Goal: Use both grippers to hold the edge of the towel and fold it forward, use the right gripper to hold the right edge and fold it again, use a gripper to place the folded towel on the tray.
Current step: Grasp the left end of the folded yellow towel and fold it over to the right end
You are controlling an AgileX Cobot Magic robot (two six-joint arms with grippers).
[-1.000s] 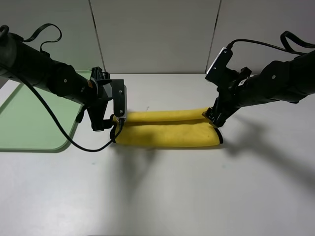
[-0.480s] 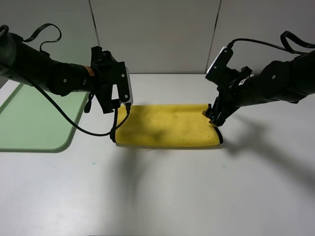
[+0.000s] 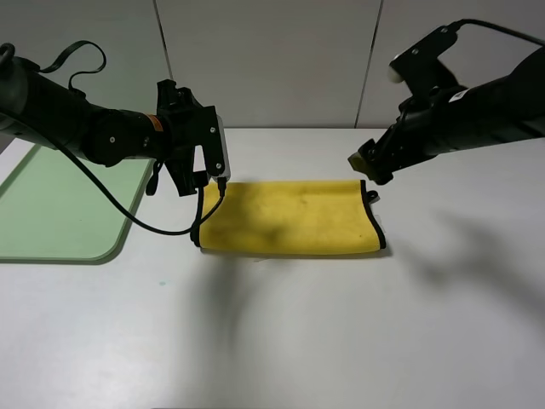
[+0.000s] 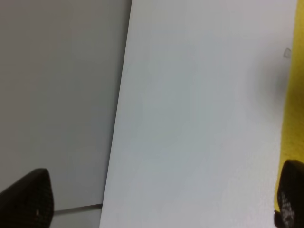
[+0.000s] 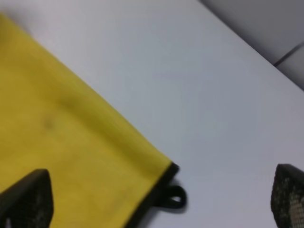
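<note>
The yellow towel (image 3: 289, 218) lies folded once into a flat rectangle on the white table, with its black trim edge (image 3: 379, 230) along the right end and a small loop tab (image 3: 373, 198) at the far right corner. My left gripper (image 3: 204, 177) hovers open just above the far left corner and holds nothing. In the left wrist view the left gripper (image 4: 159, 202) has only table between its fingertips, with the towel (image 4: 295, 95) at the side. My right gripper (image 3: 366, 164) is raised and open above the far right corner. Below the right gripper (image 5: 156, 199) are the towel (image 5: 71, 142) and loop tab (image 5: 174, 197).
The pale green tray (image 3: 51, 204) lies on the table to the left of the towel, beyond the left arm. A black cable (image 3: 128, 223) from the left arm droops over the tray's right edge. Grey wall panels stand behind the table.
Both grippers have let go of the towel, whose top layer has settled flat. The left gripper lifted first; the right gripper has since risen up and back from the right corner.
</note>
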